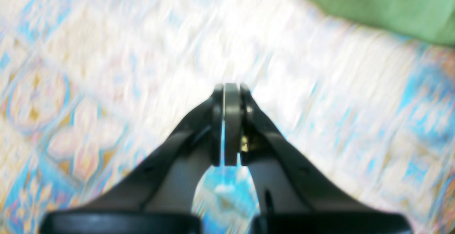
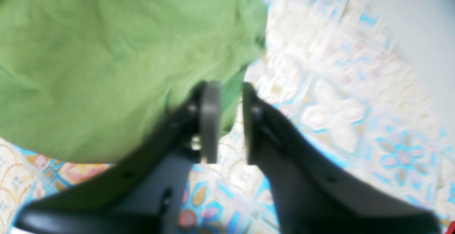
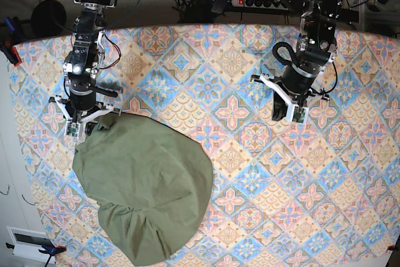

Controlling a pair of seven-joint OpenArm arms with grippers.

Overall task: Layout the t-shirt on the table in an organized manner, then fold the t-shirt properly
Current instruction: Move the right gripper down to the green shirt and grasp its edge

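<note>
I am at the laying-out step, and folding is some way off. The t-shirt (image 3: 147, 186) lies in a rounded, bunched heap on the table (image 3: 250, 167), toward my right arm's side and the front edge, with no sleeves or neck showing from overhead.

My right gripper (image 2: 231, 120) sits at the heap's far corner. Its jaws stand apart, with a fold of green cloth showing in the gap between them. I cannot say whether the pads (image 2: 210, 120) touch the fabric or merely straddle it, so I count this as released, not a grasp.

My left gripper (image 1: 231, 120) is clenched on nothing, hanging over bare patterned cloth well away from the shirt; only a green edge shows in the corner of its wrist view, which is blurred.

Next, I judge the right jaws need to close on that corner edge, and the left arm must cross to the heap and find a second corner, so the two can draw the shirt flat between them.
</note>
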